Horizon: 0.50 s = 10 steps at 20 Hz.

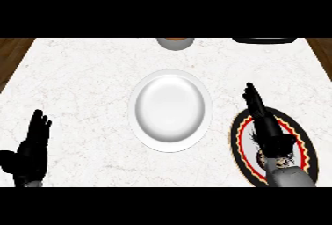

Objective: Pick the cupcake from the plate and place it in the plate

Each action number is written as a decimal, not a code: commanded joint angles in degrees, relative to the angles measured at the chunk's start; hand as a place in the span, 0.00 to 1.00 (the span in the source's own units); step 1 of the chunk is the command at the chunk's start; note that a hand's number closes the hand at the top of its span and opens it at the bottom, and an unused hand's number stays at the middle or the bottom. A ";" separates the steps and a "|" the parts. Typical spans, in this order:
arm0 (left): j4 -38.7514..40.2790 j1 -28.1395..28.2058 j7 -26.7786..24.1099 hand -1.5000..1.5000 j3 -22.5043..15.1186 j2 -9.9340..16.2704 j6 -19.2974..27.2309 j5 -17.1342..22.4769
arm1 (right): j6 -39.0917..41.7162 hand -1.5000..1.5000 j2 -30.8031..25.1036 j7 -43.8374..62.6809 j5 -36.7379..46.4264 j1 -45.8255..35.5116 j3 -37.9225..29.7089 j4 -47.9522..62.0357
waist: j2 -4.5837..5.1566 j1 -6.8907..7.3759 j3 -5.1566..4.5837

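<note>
Two plates: white plate (170, 110) centre; right robot hand (262, 121) over patterned plate (243, 143), perhaps hiding cupcake.

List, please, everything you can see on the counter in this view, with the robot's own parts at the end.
white plate: one, white, middle of the counter.
patterned plate: one, black with red and yellow rings, lower right, partly under the right hand.
round grey object: one, grey with an orange top, cut off at the far edge.
dark object: one, black, far right edge, cut off.
counter: one, white marbled.
left hand: one, black, lower left, open, fingers up.
right hand: one, black, fingers straight, over the patterned plate.
</note>
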 commanded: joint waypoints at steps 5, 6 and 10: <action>2.52 1.76 8.58 0.50 -5.78 -0.57 -5.14 0.90 | -4.06 1.00 -12.55 1.47 -5.07 1.51 -19.75 -9.75 | -0.67 -5.20 -0.17; 2.35 2.51 9.93 0.50 -7.85 -2.01 -4.88 0.58 | -3.63 1.00 -15.21 1.71 -7.02 1.22 -24.04 -9.70 | -0.78 -6.38 -0.11; -0.47 0.41 12.00 0.50 -9.32 -2.94 -7.39 2.44 | -18.53 0.00 -16.40 2.35 3.66 9.15 -29.90 -1.56 | -0.28 -6.47 -0.03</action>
